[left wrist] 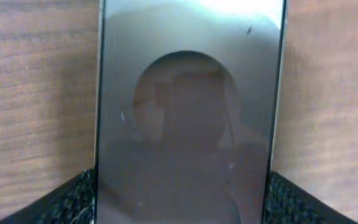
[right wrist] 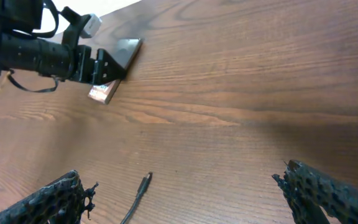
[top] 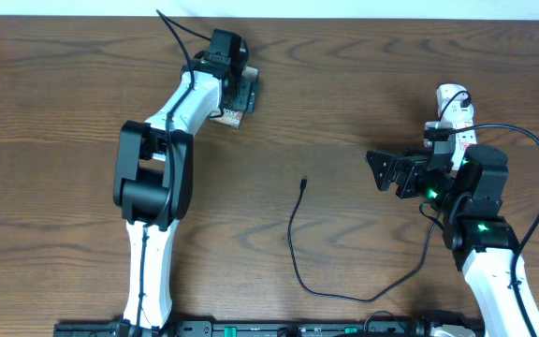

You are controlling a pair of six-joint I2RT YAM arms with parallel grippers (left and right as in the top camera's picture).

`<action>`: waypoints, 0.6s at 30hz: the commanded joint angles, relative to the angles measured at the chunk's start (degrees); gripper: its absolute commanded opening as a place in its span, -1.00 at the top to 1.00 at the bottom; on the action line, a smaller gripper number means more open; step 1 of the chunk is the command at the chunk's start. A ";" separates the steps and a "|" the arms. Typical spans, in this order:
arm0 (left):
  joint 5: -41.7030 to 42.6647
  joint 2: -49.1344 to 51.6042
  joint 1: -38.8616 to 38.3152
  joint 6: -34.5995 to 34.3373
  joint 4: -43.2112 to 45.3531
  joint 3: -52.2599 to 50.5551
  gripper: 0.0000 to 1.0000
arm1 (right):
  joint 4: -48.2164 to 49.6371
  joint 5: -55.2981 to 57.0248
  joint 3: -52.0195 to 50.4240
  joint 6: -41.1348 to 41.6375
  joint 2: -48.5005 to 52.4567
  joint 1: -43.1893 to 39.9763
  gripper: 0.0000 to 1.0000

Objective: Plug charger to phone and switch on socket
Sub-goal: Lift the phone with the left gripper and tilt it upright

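The phone (top: 231, 117) lies toward the back of the table, just left of the middle, mostly hidden under my left gripper (top: 240, 96). In the left wrist view the phone's dark glossy face (left wrist: 188, 93) fills the frame, with my left gripper (left wrist: 185, 202) open around its two long edges. The charger is a thin black cable (top: 293, 253) that curves across the middle of the table. Its connector tip (top: 304, 183) lies loose on the wood. My right gripper (top: 388, 173) is open and empty to the right of the tip. The tip (right wrist: 144, 182) shows between its spread fingers (right wrist: 185, 193). The phone and left gripper show far off in the right wrist view (right wrist: 122, 56).
The white socket strip (top: 453, 101) lies at the far right, partly hidden by my right arm. The charger cable runs back under that arm. The table's far edge is just beyond the phone.
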 commanded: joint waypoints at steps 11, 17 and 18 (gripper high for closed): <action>2.05 1.97 -4.90 -16.85 -26.12 -1.60 -0.60 | -0.92 -0.02 1.16 0.46 0.02 0.26 -0.98; 2.03 -0.79 -6.69 -17.40 -28.02 -1.57 -0.81 | -0.72 -0.83 1.16 2.21 -0.04 0.26 -0.98; 2.03 -1.70 -6.64 -17.53 -27.43 -1.57 -0.84 | -0.74 -1.38 1.16 3.37 -0.02 0.26 -0.99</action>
